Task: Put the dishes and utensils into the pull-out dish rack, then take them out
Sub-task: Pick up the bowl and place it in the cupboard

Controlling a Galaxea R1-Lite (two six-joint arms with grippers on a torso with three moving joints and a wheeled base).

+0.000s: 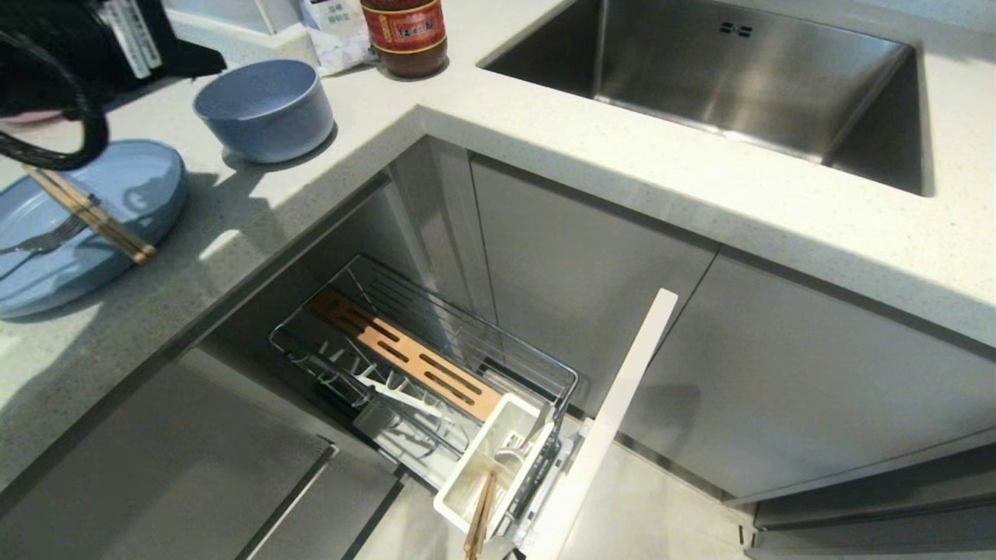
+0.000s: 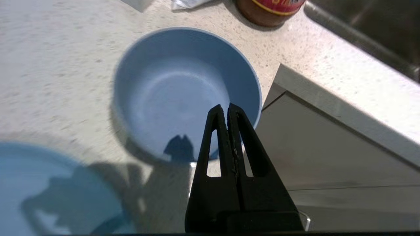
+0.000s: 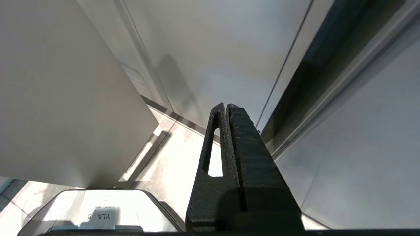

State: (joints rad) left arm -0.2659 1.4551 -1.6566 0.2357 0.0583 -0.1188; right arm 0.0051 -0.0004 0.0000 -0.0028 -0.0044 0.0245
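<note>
Left gripper (image 2: 227,106) pressed together, empty, above bowl (image 2: 183,88) on surface (image 1: 545,148), plate (image 1: 85,225) alongside carrying fork (image 1: 47,239) and chopsticks (image 1: 89,214), rack (image 1: 424,365) pulled out below, right gripper (image 3: 226,105) closed beside cabinets.

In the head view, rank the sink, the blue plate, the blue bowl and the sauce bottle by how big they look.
1. sink
2. blue plate, partly cut off at the edge
3. blue bowl
4. sauce bottle, only its lower part in view

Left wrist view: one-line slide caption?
Shut left gripper above the blue bowl on the counter, plate nearby.
</note>
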